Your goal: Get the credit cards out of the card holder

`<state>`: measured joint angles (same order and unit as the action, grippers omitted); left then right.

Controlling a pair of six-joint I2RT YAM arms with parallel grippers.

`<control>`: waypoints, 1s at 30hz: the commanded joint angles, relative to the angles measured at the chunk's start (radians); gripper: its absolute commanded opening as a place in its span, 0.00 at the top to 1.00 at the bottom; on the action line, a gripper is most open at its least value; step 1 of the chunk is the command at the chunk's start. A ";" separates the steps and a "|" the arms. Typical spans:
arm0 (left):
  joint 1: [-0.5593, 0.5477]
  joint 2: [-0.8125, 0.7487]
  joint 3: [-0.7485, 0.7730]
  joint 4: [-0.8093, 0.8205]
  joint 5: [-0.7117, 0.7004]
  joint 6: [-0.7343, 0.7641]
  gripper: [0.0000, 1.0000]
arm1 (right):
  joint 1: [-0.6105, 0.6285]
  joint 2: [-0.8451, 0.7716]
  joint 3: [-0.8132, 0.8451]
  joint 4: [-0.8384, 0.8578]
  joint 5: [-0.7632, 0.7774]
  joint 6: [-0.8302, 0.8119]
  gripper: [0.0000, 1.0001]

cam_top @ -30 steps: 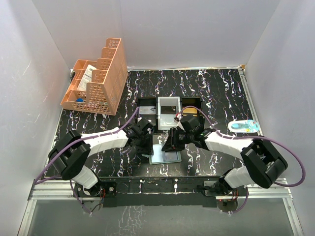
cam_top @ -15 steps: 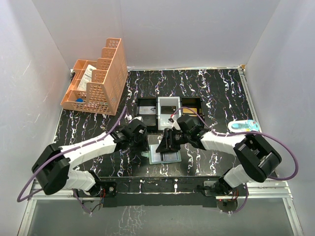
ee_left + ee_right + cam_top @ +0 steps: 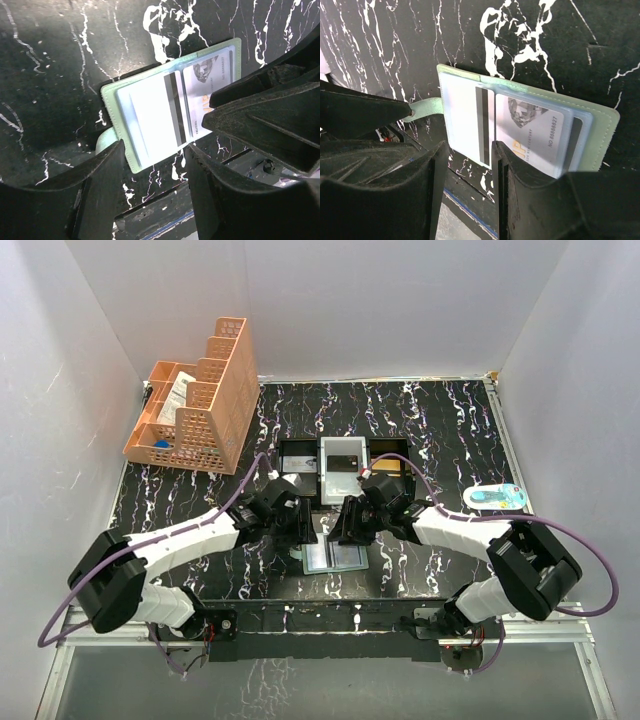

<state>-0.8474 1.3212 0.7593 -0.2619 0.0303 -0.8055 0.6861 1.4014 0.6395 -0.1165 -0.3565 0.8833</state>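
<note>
Card holder (image 3: 335, 558) lies open on the table (image 3: 440, 430) between the grippers, cards (image 3: 530, 135) in their pockets. Left gripper (image 3: 155, 147) and right gripper (image 3: 470, 146): jaws apart, empty. Best pin one panel, pinch a card's edge, slide it out.

Card holder (image 3: 335, 558) on table (image 3: 440, 420) — tray (image 3: 343, 468) just behind

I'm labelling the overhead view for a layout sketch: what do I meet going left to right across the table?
orange lattice organiser → left gripper → right gripper → white-and-blue oval item
</note>
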 commanded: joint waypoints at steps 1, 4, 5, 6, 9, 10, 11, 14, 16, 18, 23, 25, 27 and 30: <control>-0.005 0.022 0.032 0.069 0.108 0.031 0.50 | 0.000 -0.002 0.029 -0.002 0.033 0.003 0.62; -0.005 0.042 0.025 0.103 0.151 0.027 0.50 | 0.000 0.018 0.027 0.029 0.000 0.010 0.61; -0.005 0.069 0.033 0.099 0.152 0.023 0.50 | 0.000 0.026 0.028 0.039 -0.017 0.009 0.61; -0.005 0.083 0.037 0.094 0.147 0.016 0.51 | 0.001 0.031 0.031 0.052 -0.027 0.009 0.61; -0.004 0.101 0.028 0.094 0.135 0.000 0.52 | 0.001 0.057 0.042 0.043 -0.022 0.011 0.59; -0.005 0.106 0.024 0.096 0.135 -0.001 0.53 | 0.000 0.064 0.043 0.049 -0.027 0.011 0.60; -0.005 0.112 0.020 0.098 0.137 -0.002 0.53 | 0.001 0.072 0.043 0.054 -0.035 0.011 0.60; -0.005 0.130 0.013 0.117 0.157 0.000 0.57 | 0.004 0.086 0.041 0.074 -0.055 0.012 0.62; -0.005 0.145 0.008 0.134 0.171 0.000 0.61 | 0.005 0.093 0.044 0.071 -0.054 0.006 0.63; -0.005 0.162 0.009 0.135 0.171 -0.002 0.64 | 0.005 0.098 0.053 0.059 -0.048 -0.002 0.64; -0.005 0.196 -0.004 0.116 0.155 -0.010 0.71 | 0.012 0.121 0.071 0.000 0.011 -0.001 0.68; -0.005 0.207 -0.015 0.102 0.139 -0.018 0.73 | 0.024 0.135 0.083 -0.040 0.053 -0.002 0.69; -0.005 0.213 -0.023 0.092 0.126 -0.020 0.75 | 0.035 0.142 0.087 -0.067 0.092 -0.002 0.69; -0.004 0.216 -0.038 0.086 0.122 -0.021 0.77 | 0.039 0.146 0.089 -0.091 0.125 0.001 0.70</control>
<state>-0.8482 1.5311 0.7525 -0.1329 0.1726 -0.8223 0.7136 1.5364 0.7006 -0.1501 -0.3290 0.8925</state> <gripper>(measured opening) 0.245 0.306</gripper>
